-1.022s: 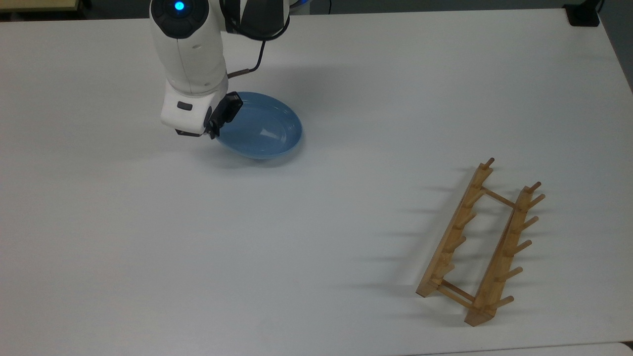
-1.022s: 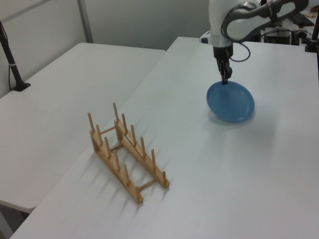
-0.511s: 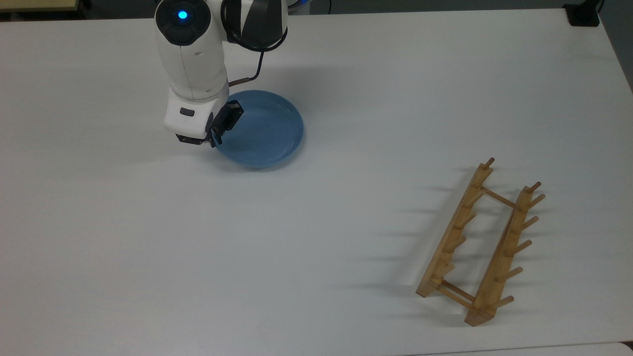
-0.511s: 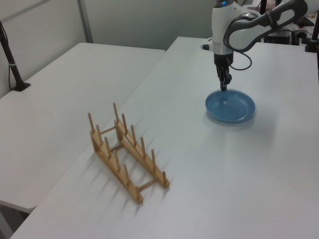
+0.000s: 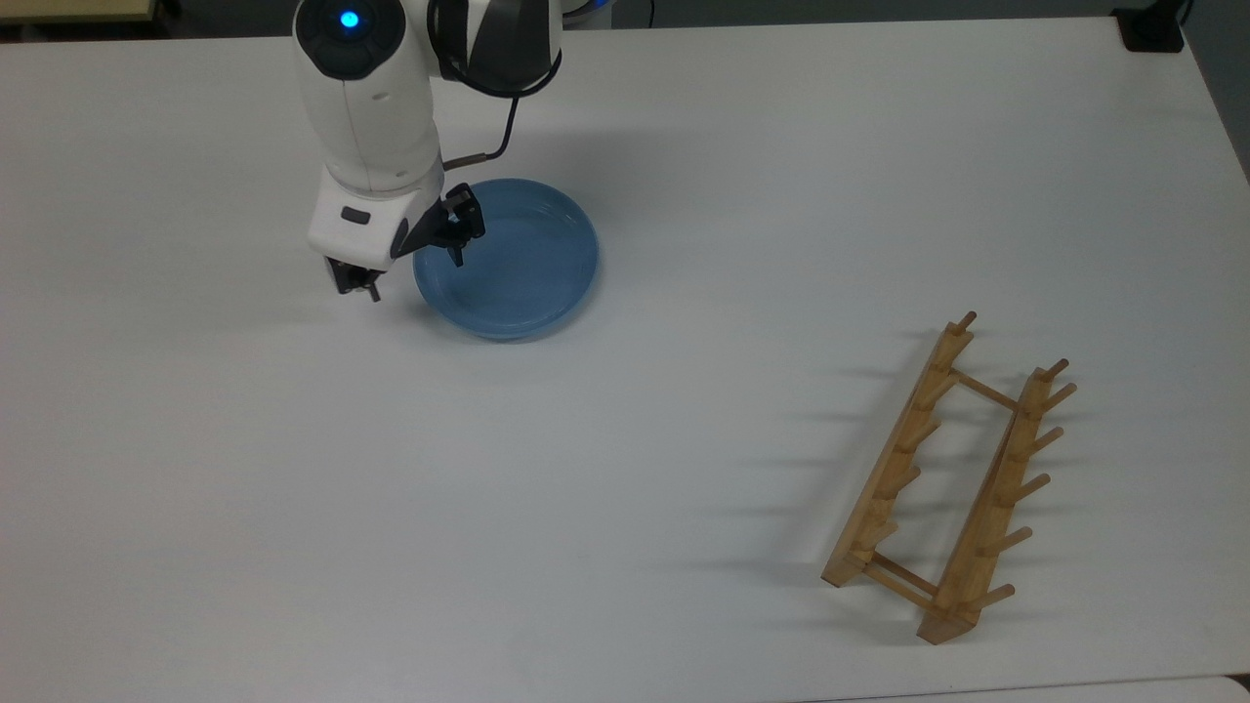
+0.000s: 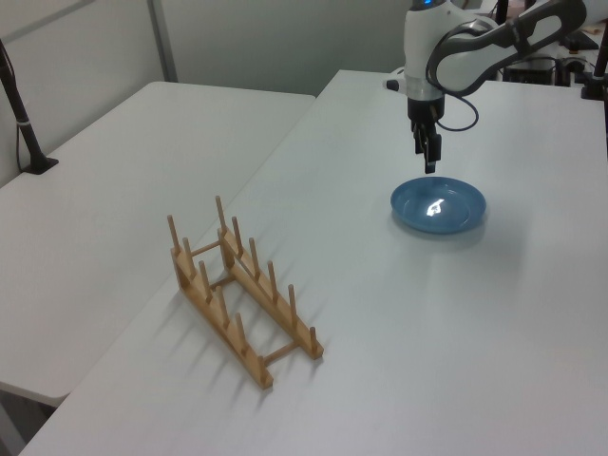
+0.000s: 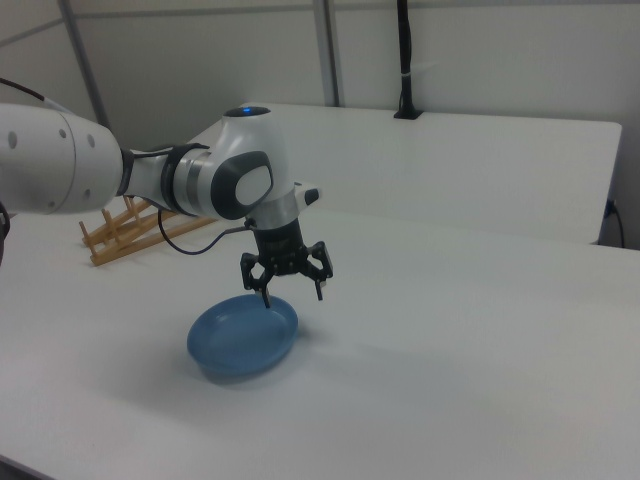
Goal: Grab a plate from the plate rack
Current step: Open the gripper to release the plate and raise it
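Observation:
The light-blue plate [image 5: 518,264] [image 6: 439,205] [image 7: 243,337] lies flat on the white table, far from the plate rack. My gripper [image 5: 411,273] [image 6: 429,163] [image 7: 293,297] hangs open just above the plate's rim, at its left edge in the top view. One finger stands over the plate and the other over the table outside it, with nothing held. The wooden plate rack [image 5: 947,483] [image 6: 242,290] [image 7: 125,228] stands with bare pegs at the top view's lower right.
A black stand base [image 5: 1152,29] sits at the table's far corner in the top view. A second white table [image 6: 104,190] adjoins on the left view's left, carrying a black pole [image 6: 24,123]. Open tabletop lies between plate and rack.
The gripper has opened and let go of the plate. The plate, tilted a second ago, now rests flat on the table.

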Controlling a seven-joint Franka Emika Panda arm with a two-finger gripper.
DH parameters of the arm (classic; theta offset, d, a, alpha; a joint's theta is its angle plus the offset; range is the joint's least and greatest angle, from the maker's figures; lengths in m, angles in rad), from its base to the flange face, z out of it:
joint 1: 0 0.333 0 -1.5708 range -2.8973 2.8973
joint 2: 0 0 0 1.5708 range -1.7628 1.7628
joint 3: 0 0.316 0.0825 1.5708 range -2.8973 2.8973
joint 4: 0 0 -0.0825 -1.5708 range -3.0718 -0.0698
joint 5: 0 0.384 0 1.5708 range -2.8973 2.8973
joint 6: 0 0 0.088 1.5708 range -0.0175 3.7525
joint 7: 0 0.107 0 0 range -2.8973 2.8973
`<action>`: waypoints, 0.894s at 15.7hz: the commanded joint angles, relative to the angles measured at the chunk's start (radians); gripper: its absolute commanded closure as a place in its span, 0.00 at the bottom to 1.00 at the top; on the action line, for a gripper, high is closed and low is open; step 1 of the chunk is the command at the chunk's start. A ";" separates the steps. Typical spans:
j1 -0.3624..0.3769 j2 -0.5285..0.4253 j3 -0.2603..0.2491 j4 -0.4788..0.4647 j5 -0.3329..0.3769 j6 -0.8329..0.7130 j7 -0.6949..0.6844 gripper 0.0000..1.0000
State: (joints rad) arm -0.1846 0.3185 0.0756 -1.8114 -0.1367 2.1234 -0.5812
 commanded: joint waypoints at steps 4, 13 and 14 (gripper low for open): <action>-0.003 -0.133 -0.004 0.026 0.101 -0.077 0.197 0.00; 0.056 -0.286 -0.005 0.101 0.163 -0.278 0.517 0.00; 0.069 -0.300 -0.011 0.101 0.181 -0.278 0.547 0.00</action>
State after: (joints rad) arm -0.1546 0.0731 0.0804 -1.6957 -0.0004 1.8737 -0.0983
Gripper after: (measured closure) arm 0.000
